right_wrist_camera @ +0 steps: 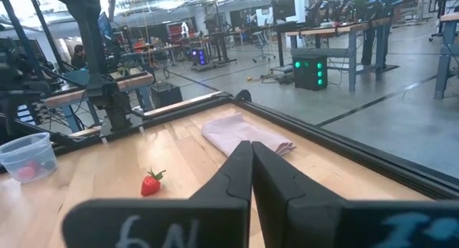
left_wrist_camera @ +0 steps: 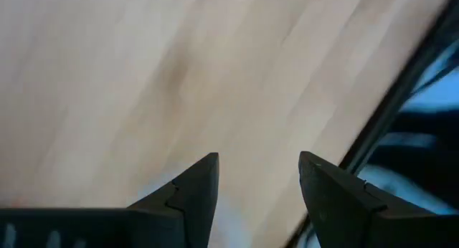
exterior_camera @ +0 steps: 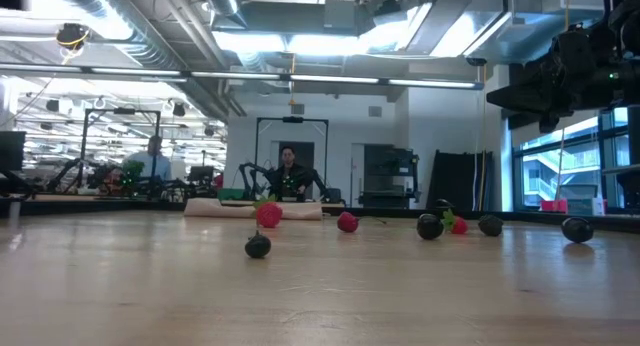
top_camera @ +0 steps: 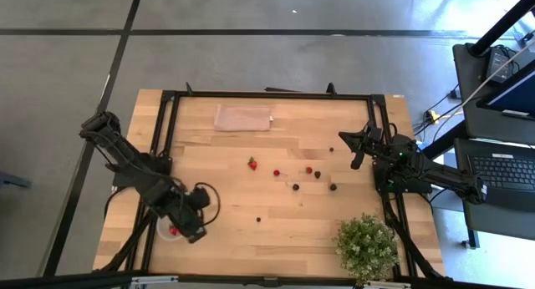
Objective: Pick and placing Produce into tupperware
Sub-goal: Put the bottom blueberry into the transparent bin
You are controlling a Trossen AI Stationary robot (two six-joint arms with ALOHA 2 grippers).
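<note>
Produce drop at the tupperware, left claw leaving the tub

Produce [top_camera: 294, 186] lies mostly scattered across the middle of the worktop [top_camera: 251, 230]: strawberries and dark berries, well apart from the tupperware [top_camera: 170, 229] at the left front edge, which already shows something red inside. The left claw [top_camera: 194, 230] is swinging away to the right of the tub with its jaws apart and nothing between them, so I judge a release is over. To do it well, stay high while swinging away so the fingers [left_wrist_camera: 193, 191] do not clip the light tub, then go for the nearest fruit, the lone dark berry [top_camera: 258, 219]. The right claw [top_camera: 361, 147] waits at the right rear, jaws pressed together and empty, facing a strawberry [right_wrist_camera: 150, 183] and the folded cloth [right_wrist_camera: 246, 133].
</note>
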